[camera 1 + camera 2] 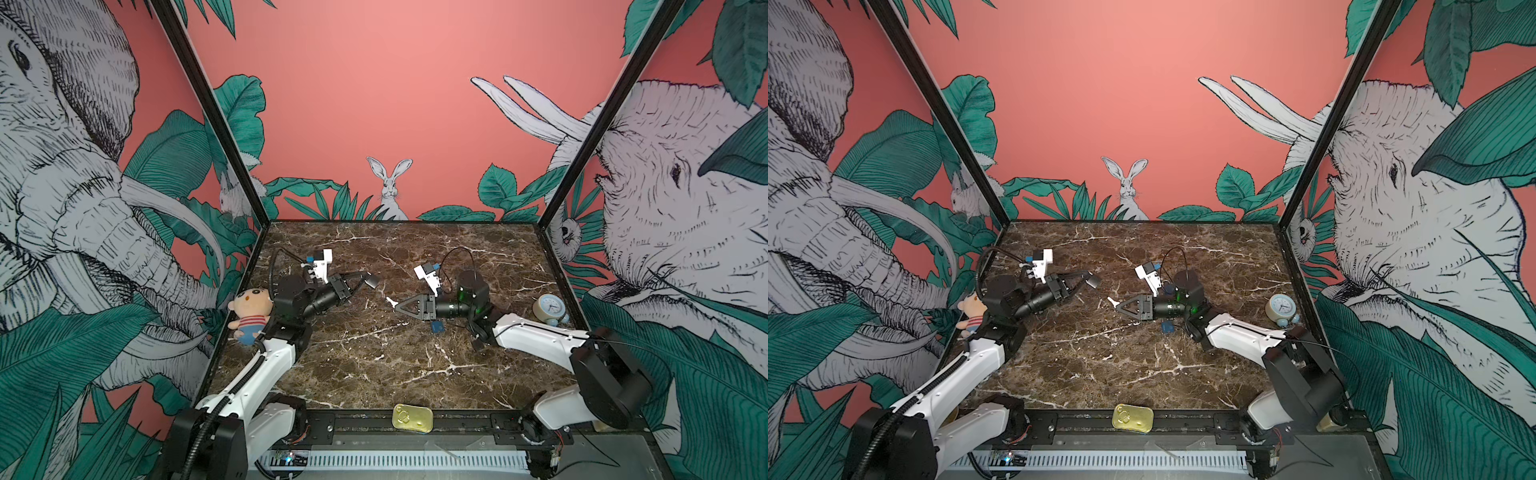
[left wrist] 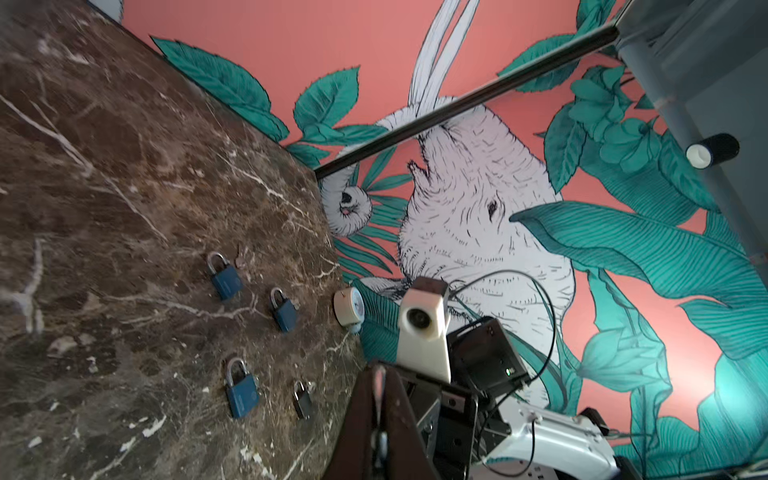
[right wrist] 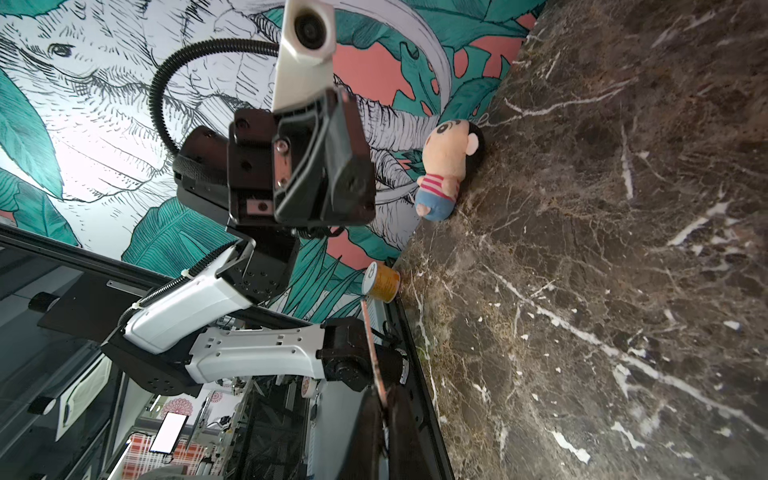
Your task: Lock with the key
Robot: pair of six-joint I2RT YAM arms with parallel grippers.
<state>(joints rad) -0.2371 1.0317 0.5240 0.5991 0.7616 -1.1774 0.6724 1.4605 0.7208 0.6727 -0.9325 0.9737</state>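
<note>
A: Where is the key?

B: The right gripper (image 1: 398,306) pinches it. Its fingers are pressed together on the key (image 1: 390,301), which pokes out leftward past the tips, above the middle of the surface (image 1: 374,374). In the right wrist view the key (image 3: 372,349) shows as a thin strip clamped between the two dark fingers (image 3: 368,419).

A: And the lock?

B: The left gripper (image 1: 365,279) is closed on a dark padlock (image 1: 372,283), held at its fingertips off the surface. I cannot make out the shackle.

A: Do key and lock touch?

B: No. In both top views the key (image 1: 1112,301) sits just right of the dark padlock (image 1: 1095,283) and a little nearer, with a gap between them.

A: What else is there?

B: Three blue padlocks (image 2: 241,390) lie flat on the surface in the left wrist view, near a small clock (image 1: 550,308) at the right edge. A plush doll (image 1: 249,311) leans by the left wall, and a flat tin (image 1: 412,417) rests at the near edge.
</note>
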